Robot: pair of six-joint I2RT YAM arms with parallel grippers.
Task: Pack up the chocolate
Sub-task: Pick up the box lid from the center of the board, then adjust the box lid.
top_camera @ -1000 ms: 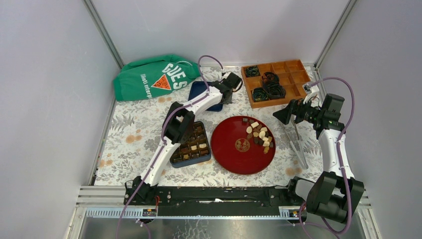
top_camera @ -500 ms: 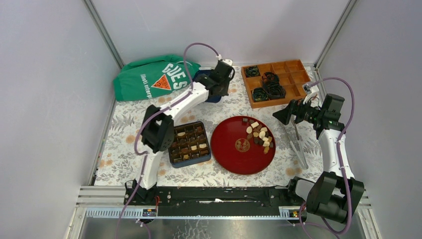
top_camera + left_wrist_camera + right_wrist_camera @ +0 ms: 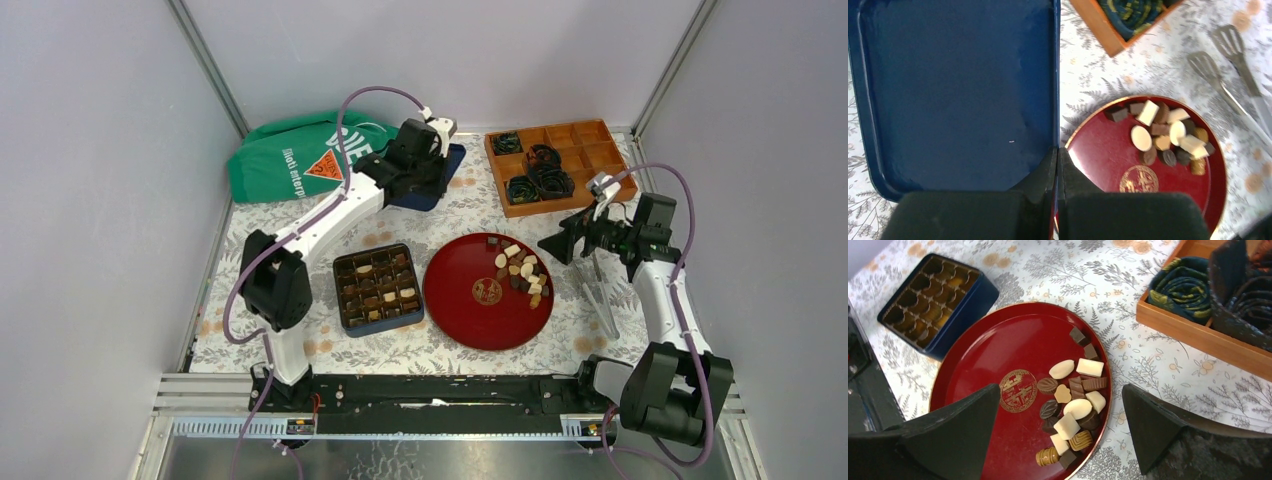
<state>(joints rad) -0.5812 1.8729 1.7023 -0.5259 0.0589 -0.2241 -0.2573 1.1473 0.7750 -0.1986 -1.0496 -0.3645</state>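
Observation:
The chocolate (image 3: 520, 270) lies heaped on the right side of the red plate (image 3: 470, 310): dark, mid-brown and cream pieces. It also shows in the right wrist view (image 3: 1073, 405) and the left wrist view (image 3: 1163, 135). A dark blue box (image 3: 377, 290) with a compartment tray holds several pieces. My left gripper (image 3: 415, 178) is shut on the rim of the blue lid (image 3: 447, 165) at the far centre; the left wrist view shows the jaws (image 3: 1057, 152) pinching the lid (image 3: 953, 90) edge. My right gripper (image 3: 560, 240) is open and empty over the plate's right edge, fingertips either side of the heap (image 3: 1059, 390).
An orange compartment tray (image 3: 590, 150) with dark rolled-up neckties stands at the back right. A green bag (image 3: 300, 160) lies at the back left. Metal tongs (image 3: 600, 295) lie right of the plate. Walls close in on both sides.
My left arm has risen, lifting the blue lid off the table. My right gripper has shifted slightly left toward the plate.

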